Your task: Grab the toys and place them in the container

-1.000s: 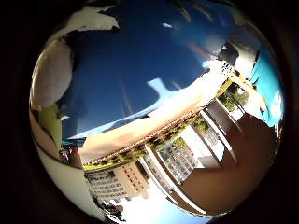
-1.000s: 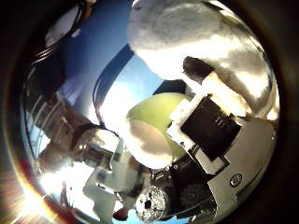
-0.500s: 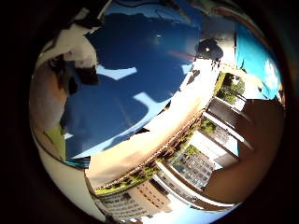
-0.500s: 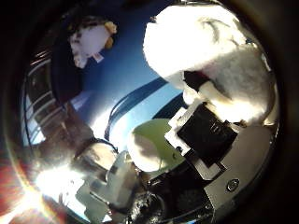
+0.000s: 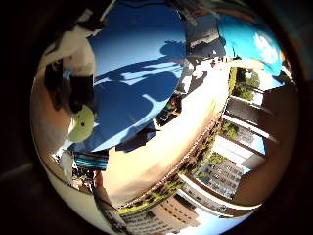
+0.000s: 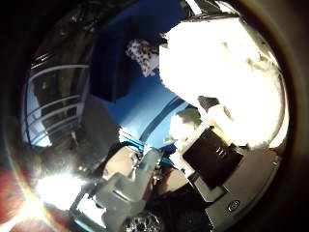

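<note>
- A plush toy [image 6: 227, 82] fills the upper right of the thumb side view, pressed close against the hand [image 6: 217, 164], whose parts take up the lower right of that frame.
- A round toy [image 6: 186, 123] sits at the centre of that frame, wedged between the plush toy and the hand.
- A spotted toy [image 6: 142, 55] lies on the counter [image 6: 140, 104] toward the upper centre, beside the plush toy's edge, farther from the palm.
- A railing [image 6: 53, 111] stands at the left of the frame, beyond the counter's edge.
- In the little finger side view, the counter spreads across the upper centre.
- Buildings [image 5: 220, 171] occupy the lower right there.
</note>
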`<move>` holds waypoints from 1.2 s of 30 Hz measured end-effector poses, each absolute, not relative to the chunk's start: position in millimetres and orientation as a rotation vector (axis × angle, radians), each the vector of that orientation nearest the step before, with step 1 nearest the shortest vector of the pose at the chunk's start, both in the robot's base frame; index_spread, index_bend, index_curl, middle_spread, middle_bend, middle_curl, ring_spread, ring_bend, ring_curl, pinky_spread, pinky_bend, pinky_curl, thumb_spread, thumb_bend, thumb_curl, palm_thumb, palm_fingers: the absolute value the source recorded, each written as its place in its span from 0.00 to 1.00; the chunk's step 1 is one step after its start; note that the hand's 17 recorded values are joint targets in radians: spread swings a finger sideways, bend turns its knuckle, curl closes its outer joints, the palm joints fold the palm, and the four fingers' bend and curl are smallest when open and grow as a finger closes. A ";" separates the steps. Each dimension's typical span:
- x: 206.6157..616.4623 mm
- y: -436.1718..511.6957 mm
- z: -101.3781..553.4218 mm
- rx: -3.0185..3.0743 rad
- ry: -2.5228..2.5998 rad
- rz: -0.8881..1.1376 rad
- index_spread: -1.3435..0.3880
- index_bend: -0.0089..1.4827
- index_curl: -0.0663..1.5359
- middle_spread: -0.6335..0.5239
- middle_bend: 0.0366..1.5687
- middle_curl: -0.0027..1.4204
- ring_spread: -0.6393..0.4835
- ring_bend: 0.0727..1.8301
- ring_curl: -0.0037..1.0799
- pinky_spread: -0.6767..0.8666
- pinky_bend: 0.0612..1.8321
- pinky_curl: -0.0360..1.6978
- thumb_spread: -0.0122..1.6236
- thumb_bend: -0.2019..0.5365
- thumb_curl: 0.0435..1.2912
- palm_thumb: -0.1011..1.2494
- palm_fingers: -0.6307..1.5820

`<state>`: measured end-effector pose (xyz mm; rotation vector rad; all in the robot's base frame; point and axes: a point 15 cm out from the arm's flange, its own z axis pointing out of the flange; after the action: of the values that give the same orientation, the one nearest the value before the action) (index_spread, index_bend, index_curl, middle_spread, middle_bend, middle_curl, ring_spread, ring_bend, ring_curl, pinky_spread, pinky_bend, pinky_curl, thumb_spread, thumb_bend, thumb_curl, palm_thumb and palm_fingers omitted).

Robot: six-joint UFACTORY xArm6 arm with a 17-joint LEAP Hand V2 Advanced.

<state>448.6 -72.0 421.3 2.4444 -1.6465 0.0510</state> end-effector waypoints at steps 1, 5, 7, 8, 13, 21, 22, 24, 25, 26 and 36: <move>446.3 -64.9 441.1 2.478 -1.655 0.119 0.29 0.87 0.15 0.24 0.78 0.91 0.43 0.84 0.87 0.50 0.95 0.47 0.65 0.25 0.59 0.83 0.60; 434.0 -17.2 489.2 2.611 -1.634 0.265 0.29 0.89 0.15 0.24 0.79 0.91 0.43 0.85 0.87 0.50 0.95 0.48 0.65 0.25 0.61 0.83 0.59; 422.0 17.7 508.2 2.690 -1.638 0.290 0.30 0.90 0.15 0.25 0.79 0.91 0.43 0.86 0.87 0.50 0.96 0.48 0.65 0.25 0.61 0.82 0.59; 416.8 36.0 514.3 2.729 -1.632 0.291 0.30 0.90 0.16 0.25 0.80 0.91 0.43 0.86 0.87 0.50 0.96 0.48 0.65 0.25 0.62 0.82 0.59; 397.3 119.2 525.3 2.858 -1.560 0.283 0.31 0.92 0.16 0.26 0.81 0.91 0.43 0.87 0.86 0.50 0.96 0.49 0.64 0.25 0.64 0.81 0.58; 408.7 247.9 481.7 2.962 -1.514 0.166 0.33 0.94 0.17 0.27 0.83 0.90 0.44 0.89 0.85 0.50 0.96 0.51 0.64 0.25 0.65 0.79 0.57; 415.9 257.2 473.3 2.960 -1.524 0.163 0.33 0.95 0.17 0.27 0.83 0.90 0.44 0.89 0.85 0.50 0.96 0.51 0.64 0.23 0.65 0.77 0.57; 432.0 272.4 452.5 2.948 -1.543 0.153 0.34 0.95 0.17 0.27 0.84 0.89 0.44 0.90 0.84 0.50 0.97 0.51 0.64 0.24 0.65 0.76 0.57; 439.0 277.1 443.2 2.943 -1.549 0.148 0.34 0.95 0.17 0.27 0.84 0.89 0.44 0.90 0.84 0.49 0.97 0.51 0.64 0.23 0.64 0.75 0.57; 445.9 281.5 435.6 2.939 -1.559 0.149 0.34 0.96 0.17 0.27 0.84 0.89 0.44 0.90 0.84 0.49 0.96 0.52 0.64 0.24 0.64 0.74 0.56; 483.0 313.5 360.9 2.869 -1.620 0.102 0.36 0.98 0.18 0.29 0.87 0.88 0.45 0.93 0.83 0.49 0.96 0.53 0.67 0.25 0.60 0.75 0.54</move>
<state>483.0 313.5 360.9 2.8694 -1.6197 0.1022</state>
